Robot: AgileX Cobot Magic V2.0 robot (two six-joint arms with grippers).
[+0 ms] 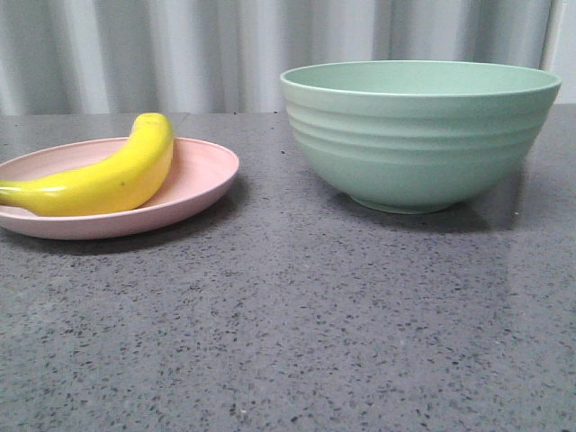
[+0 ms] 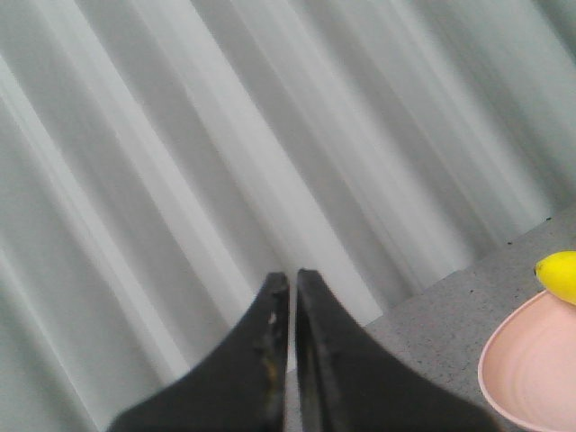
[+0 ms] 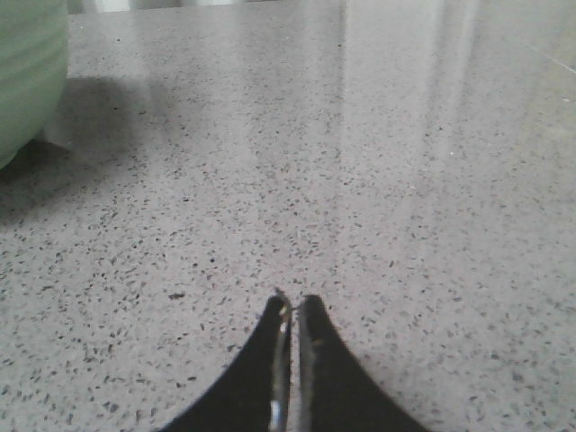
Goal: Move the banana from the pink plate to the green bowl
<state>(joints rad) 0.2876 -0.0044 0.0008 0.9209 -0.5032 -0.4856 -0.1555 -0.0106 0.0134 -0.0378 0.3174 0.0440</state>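
The yellow banana [image 1: 108, 175] lies on the pink plate [image 1: 202, 184] at the left of the grey table. The green bowl [image 1: 418, 135] stands upright at the right, apart from the plate. Neither gripper shows in the front view. My left gripper [image 2: 292, 277] is shut and empty, raised and facing the curtain; the plate's rim [image 2: 526, 373] and the banana's tip [image 2: 560, 274] show at the edge of its view. My right gripper [image 3: 294, 301] is shut and empty, low over the bare table, with the bowl's side [image 3: 27, 72] off to one side.
A pale pleated curtain [image 1: 180, 54] hangs behind the table. The speckled grey tabletop [image 1: 297, 324] stretches in front of the plate and bowl.
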